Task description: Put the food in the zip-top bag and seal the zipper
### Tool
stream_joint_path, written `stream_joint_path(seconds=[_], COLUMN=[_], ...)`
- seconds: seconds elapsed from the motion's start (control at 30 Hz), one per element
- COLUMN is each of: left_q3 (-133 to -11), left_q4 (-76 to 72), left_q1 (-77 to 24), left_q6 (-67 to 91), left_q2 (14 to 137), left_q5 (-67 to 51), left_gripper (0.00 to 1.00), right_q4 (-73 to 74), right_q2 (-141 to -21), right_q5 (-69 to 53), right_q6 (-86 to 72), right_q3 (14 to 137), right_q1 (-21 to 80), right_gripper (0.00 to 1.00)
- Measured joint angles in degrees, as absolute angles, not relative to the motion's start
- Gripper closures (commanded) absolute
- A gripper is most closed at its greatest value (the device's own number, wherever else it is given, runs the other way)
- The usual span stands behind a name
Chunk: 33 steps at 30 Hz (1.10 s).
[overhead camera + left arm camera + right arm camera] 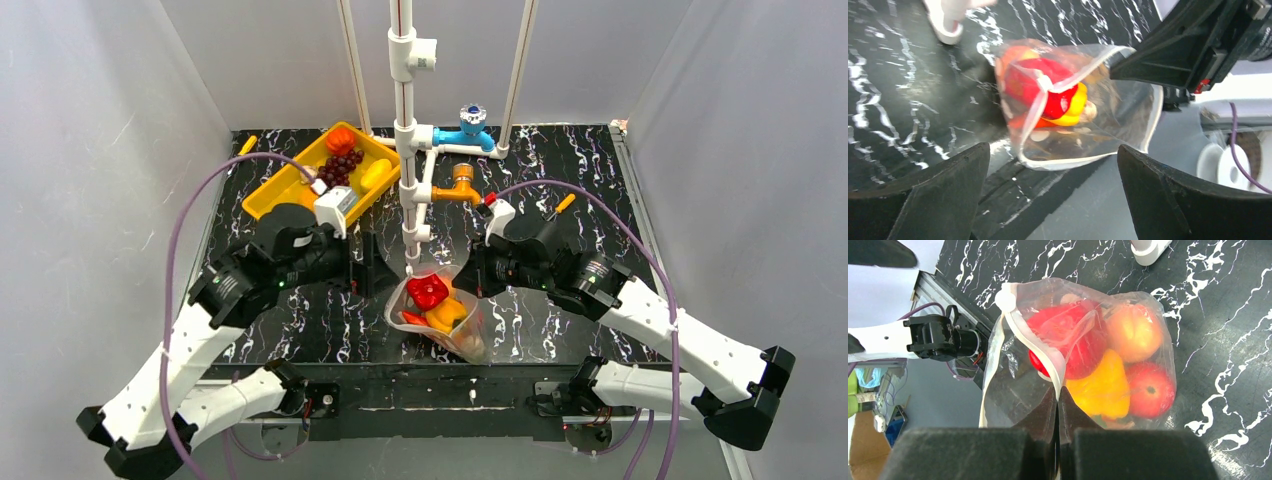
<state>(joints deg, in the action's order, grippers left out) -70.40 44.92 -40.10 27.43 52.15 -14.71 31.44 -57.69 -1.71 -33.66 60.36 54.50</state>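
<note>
The zip-top bag [445, 318] lies at the table's near edge, mouth open. Inside it I see food: a red pepper [1075, 342], a peach [1133, 332], a yellow pepper [1100, 387] and a red fruit [1148, 390]. My right gripper [1058, 390] is shut on the bag's white zipper strip [1020, 332], holding the mouth edge up. My left gripper [1053, 195] stands wide open just left of the bag [1083, 135], and nothing is between its fingers [933, 195]. From above, the left gripper [385, 270] and the right gripper [478, 272] flank the bag.
A yellow tray [275, 195] at the back left holds dark grapes [340, 165], an orange-red piece [340, 138] and a yellow piece [376, 172]. A white pipe stand [405, 150] with a blue tap [472, 125] and an orange tap [460, 185] rises just behind the bag.
</note>
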Motion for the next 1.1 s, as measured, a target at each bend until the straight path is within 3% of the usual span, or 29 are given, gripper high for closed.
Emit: stream_joint_path(seconds=[0.27, 0.5, 0.8, 1.1], left_q3=[-71.11, -71.07, -70.15, -69.91], left_q4=[52.43, 56.2, 47.52, 33.26], left_q1=[-40.1, -37.81, -14.62, -1.76], left_q6=[29.38, 26.52, 22.18, 32.13], left_q2=[46.89, 53.07, 63.58, 78.15], left_q5=[8.87, 22.97, 13.75, 0.16], left_gripper=[0.02, 0.02, 0.02, 0.02], right_q4=[31.38, 31.4, 31.55, 31.73], right_q2=[-57.56, -57.41, -56.81, -56.36], right_q5=[-1.69, -1.69, -1.37, -1.04], right_q6=[-34.08, -34.06, -34.04, -33.89], right_q3=[60.1, 60.1, 60.1, 60.1], right_q1=[54.5, 54.5, 54.5, 54.5], right_gripper=[0.99, 0.99, 0.99, 0.99])
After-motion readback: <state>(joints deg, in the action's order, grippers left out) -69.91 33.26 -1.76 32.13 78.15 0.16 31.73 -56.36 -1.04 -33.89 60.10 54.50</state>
